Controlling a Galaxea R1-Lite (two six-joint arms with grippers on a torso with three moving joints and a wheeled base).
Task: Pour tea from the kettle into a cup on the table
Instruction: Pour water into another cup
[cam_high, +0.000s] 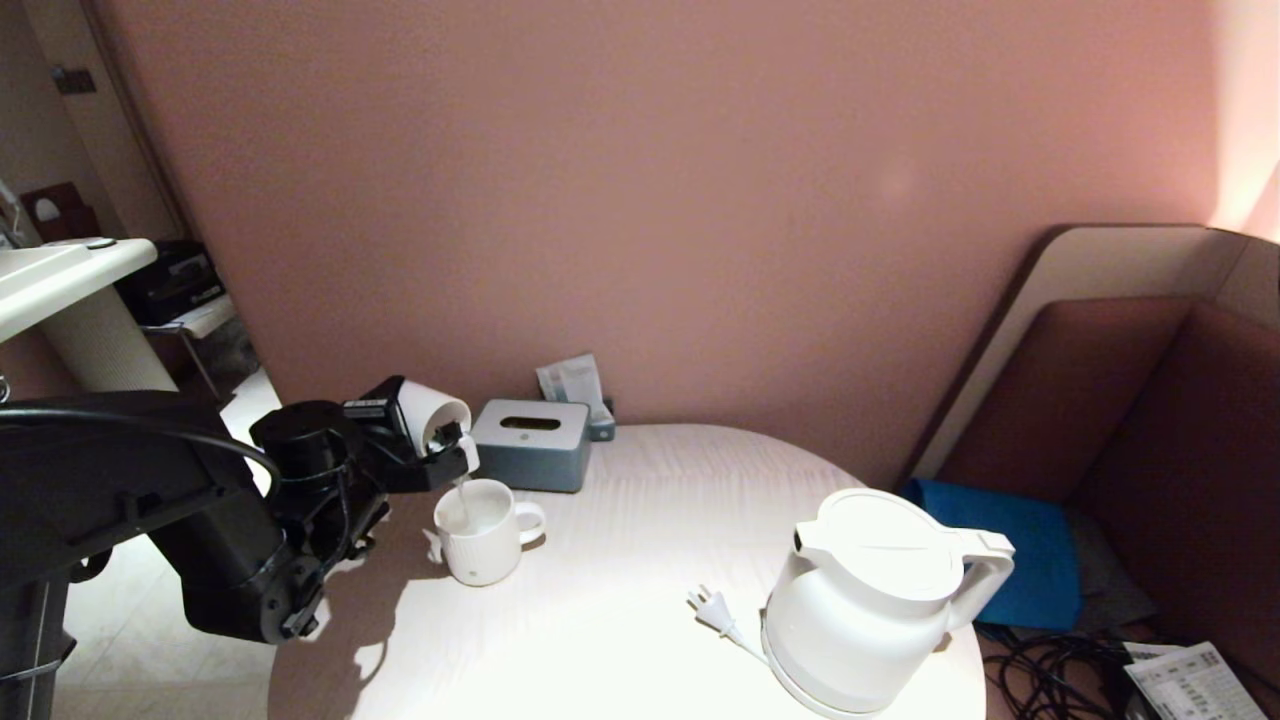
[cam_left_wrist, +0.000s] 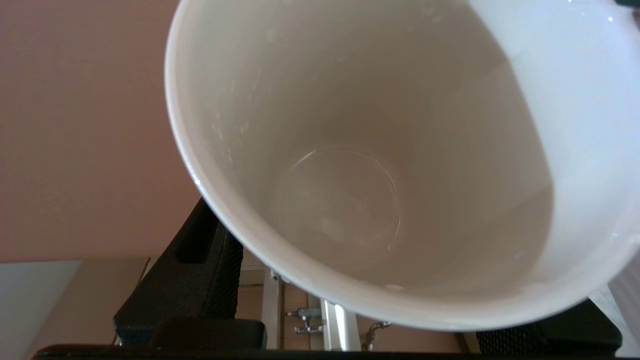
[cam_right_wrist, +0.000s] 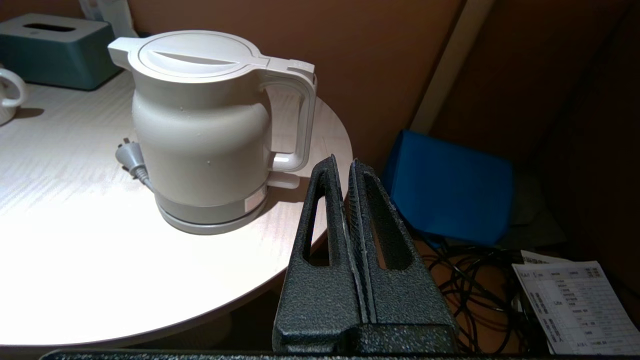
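Head view, left of frame: the left gripper clamps the tipped white cup, its mouth angled down over the ribbed mug just below, a thin stream falling into the mug; the cup's inside looks nearly drained. At lower right the kettle stands upright on the table, lid shut, handle toward the right gripper, which waits nearby, pressed closed and empty.
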